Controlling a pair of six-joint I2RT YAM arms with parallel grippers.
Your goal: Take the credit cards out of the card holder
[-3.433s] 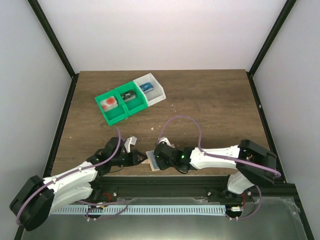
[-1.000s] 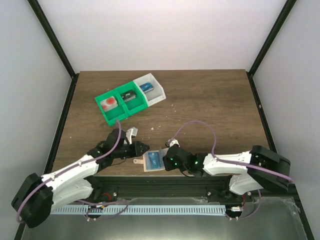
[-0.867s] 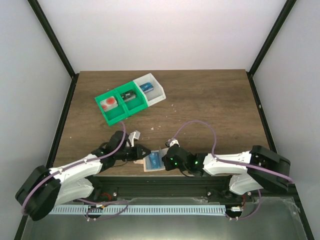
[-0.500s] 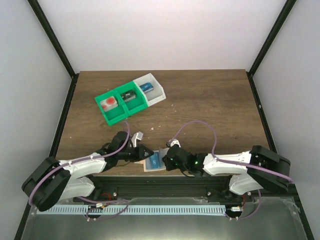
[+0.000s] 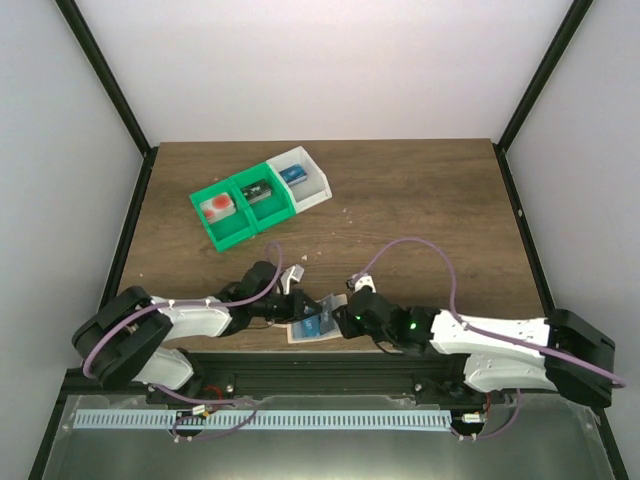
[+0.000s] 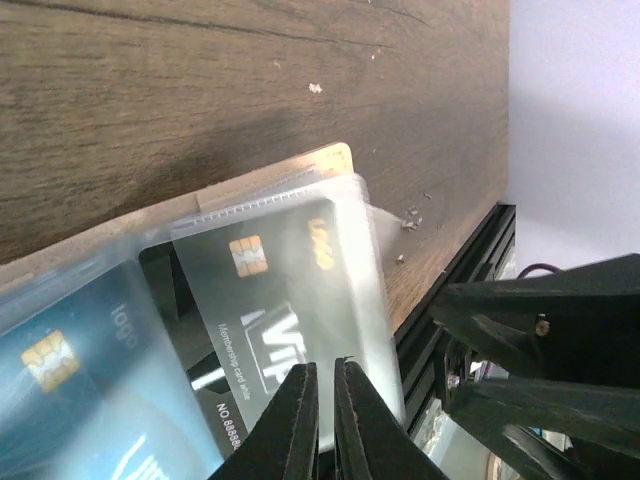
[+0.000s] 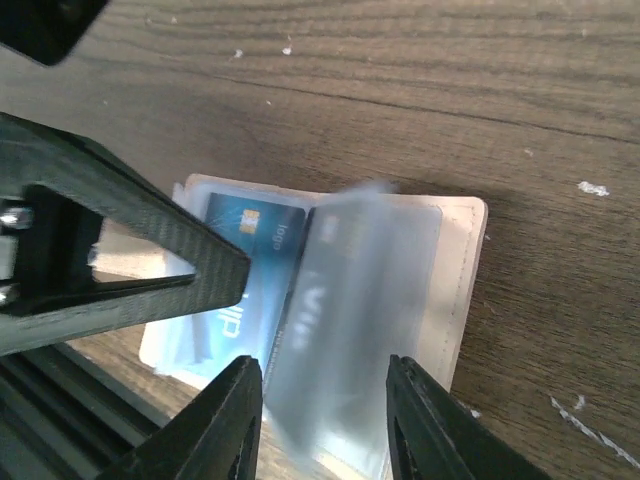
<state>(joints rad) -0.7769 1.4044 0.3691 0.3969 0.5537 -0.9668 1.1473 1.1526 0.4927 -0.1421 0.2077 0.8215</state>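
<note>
Wooden tabletop, near edge: card holder lies open | credit cards inside its clear sleeves | left end effector pinching one sleeve leaf | right end effector spread above holder

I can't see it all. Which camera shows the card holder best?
Right wrist: the card holder lies open, nearly whole. Left wrist shows only a close-up corner; top external shows it tiny.

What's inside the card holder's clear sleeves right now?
A dark VIP card sits in one clear sleeve, and a blue card in the next. Whether more cards lie beneath them in the card holder is hidden.
</note>
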